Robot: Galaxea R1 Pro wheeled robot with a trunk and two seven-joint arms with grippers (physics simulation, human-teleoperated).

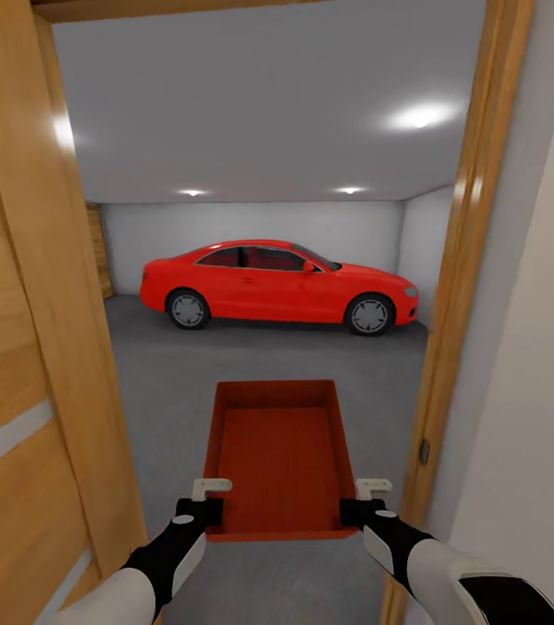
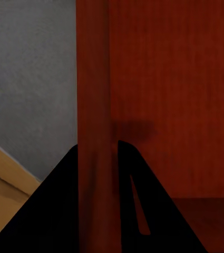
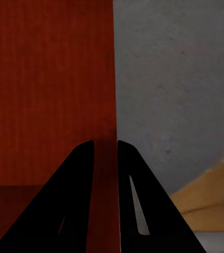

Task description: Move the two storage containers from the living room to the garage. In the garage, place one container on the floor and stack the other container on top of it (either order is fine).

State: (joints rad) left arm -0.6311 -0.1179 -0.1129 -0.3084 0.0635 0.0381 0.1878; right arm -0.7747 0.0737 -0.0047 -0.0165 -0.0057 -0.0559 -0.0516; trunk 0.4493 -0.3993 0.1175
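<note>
Head view showed the storage container (image 1: 279, 456) carried between both tools, left tool (image 1: 211, 499) and right tool (image 1: 362, 501) each pinching a side wall; likely stiff, light, slippery plastic.

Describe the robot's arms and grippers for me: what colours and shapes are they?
Both arms are smooth white shells with black wrist sections. The left gripper and right gripper have pale, squared fingers from above. Up close, the fingers look like black tapered wedges with narrow slots.
</note>
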